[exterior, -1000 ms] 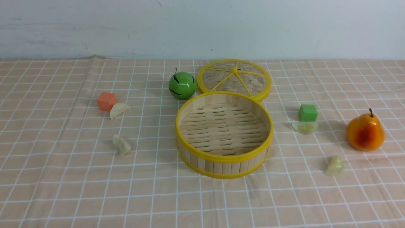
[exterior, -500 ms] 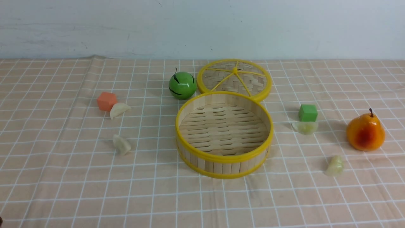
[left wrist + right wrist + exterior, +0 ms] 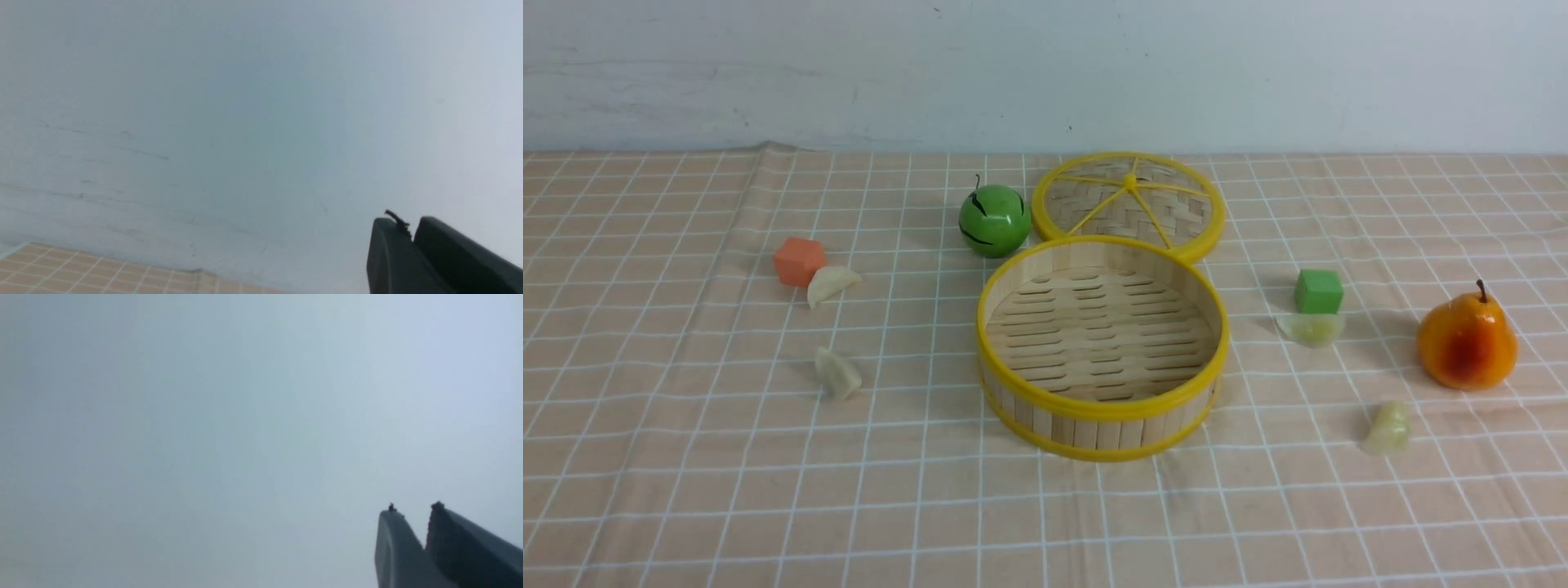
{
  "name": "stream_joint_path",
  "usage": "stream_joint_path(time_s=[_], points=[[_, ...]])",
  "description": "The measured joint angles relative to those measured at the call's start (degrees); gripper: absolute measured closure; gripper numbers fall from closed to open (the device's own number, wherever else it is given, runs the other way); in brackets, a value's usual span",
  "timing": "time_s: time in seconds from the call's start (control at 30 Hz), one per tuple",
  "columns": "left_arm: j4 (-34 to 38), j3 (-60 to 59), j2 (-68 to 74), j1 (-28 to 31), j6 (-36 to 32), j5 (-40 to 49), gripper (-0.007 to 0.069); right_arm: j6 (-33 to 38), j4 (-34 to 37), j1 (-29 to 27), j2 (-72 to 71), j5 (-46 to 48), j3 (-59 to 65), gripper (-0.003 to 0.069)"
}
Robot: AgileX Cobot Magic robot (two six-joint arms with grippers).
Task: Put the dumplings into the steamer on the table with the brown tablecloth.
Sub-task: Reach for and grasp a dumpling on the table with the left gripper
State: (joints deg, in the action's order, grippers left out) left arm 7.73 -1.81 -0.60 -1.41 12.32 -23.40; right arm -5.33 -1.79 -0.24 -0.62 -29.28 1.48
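Observation:
The steamer (image 3: 1094,420) stands empty mid-table on the brown grid tablecloth (image 3: 686,474). Two dumplings lie to its left: one (image 3: 832,283) touching an orange cube, one (image 3: 837,374) nearer to me. Two lie to its right: one (image 3: 1310,328) just in front of a green cube, one (image 3: 1387,427) nearer to me. Neither gripper shows in the front view. My left gripper (image 3: 408,228) is shut and empty, seen against the pale wall above the cloth's far edge (image 3: 81,273). My right gripper (image 3: 413,512) is slightly open and empty, with only wall behind it.
The flat woven lid (image 3: 1127,200) lies behind the steamer, touching its rim. A green watermelon (image 3: 993,220) sits left of the lid. An orange cube (image 3: 797,260) is at the left, a green cube (image 3: 1317,291) and an orange pear (image 3: 1466,343) at the right.
Nothing on the table has moved. A small dark speck at the front view's bottom left edge half a second ago is gone now.

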Motion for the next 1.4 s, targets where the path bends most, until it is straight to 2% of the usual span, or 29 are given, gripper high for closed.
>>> stream_joint_path(time_s=[0.03,0.07,0.1,0.17,0.23,0.37,0.4,0.47,0.5,0.6,0.73,0.83,0.87,0.93,1.07,1.13,1.23,1.37,1.4], points=[[0.05,0.00,0.00,0.00,5.52,-1.39,0.0542,-1.78,0.09,0.00,0.00,-1.59,0.00,0.0525],[0.05,0.00,0.00,0.00,5.52,-1.68,0.0542,-1.78,0.09,0.00,0.00,-1.78,0.00,0.0525],[-0.01,0.00,0.00,0.00,14.16,-4.07,0.0540,-4.77,0.15,0.00,0.00,-2.76,0.00,0.0523],[-1.92,0.20,0.00,0.00,22.15,-5.65,0.0540,-7.68,0.15,0.00,0.08,-3.01,0.00,0.0522],[-5.15,2.12,0.22,0.00,26.17,-4.71,0.0543,-9.12,0.15,0.00,0.82,-2.79,-0.29,0.0524],[-16.94,12.47,6.18,0.00,29.41,0.52,0.0585,-9.93,-0.36,0.00,7.40,1.83,-6.14,0.0589],[-17.59,13.10,6.64,0.00,29.40,0.77,0.0591,-9.92,-0.43,0.00,7.86,2.09,-6.58,0.0589],[-26.06,20.42,13.73,0.00,29.17,2.95,0.0626,-9.86,-1.05,0.00,15.41,6.18,-12.45,0.0663],[-29.50,23.08,17.49,0.00,29.05,3.16,0.0637,-9.63,-1.14,0.00,18.57,7.56,-14.56,0.0674],[-33.23,26.58,24.31,0.00,29.19,3.16,0.0638,-9.03,-1.36,0.00,25.08,10.69,-18.24,0.0678],[-35.32,31.53,38.65,0.00,34.08,6.13,0.0638,-8.84,-2.21,0.00,37.26,17.27,-23.38,0.0676],[-37.00,34.42,46.79,-0.12,40.68,11.22,0.0638,-8.84,-3.76,0.99,43.86,25.35,-26.79,0.0674],[-39.65,36.28,51.70,-1.07,46.32,15.55,0.0638,-8.78,-4.63,2.62,47.89,33.90,-29.16,0.0674],[-43.39,37.95,56.08,-2.90,51.94,19.60,0.0638,-8.35,-4.79,4.90,51.80,42.37,-32.39,0.0673],[-51.60,41.13,65.03,-7.99,60.07,25.06,0.0638,-6.14,-4.56,10.70,59.98,54.91,-38.59,0.0673],[-53.54,43.76,70.84,-10.64,62.65,28.32,0.0638,-4.43,-3.26,14.27,64.82,58.48,-42.60,0.0673],[-53.67,47.48,76.31,-12.52,63.12,31.92,0.0638,-2.89,-1.05,16.99,69.09,60.61,-46.22,0.0673],[-51.89,52.89,82.17,-13.35,59.58,36.96,0.0638,-1.24,2.37,18.90,73.38,63.09,-48.41,0.0673],[-49.07,55.55,84.75,-13.41,55.38,40.35,0.0638,0.28,4.01,19.32,75.12,64.20,-48.68,0.0673]])
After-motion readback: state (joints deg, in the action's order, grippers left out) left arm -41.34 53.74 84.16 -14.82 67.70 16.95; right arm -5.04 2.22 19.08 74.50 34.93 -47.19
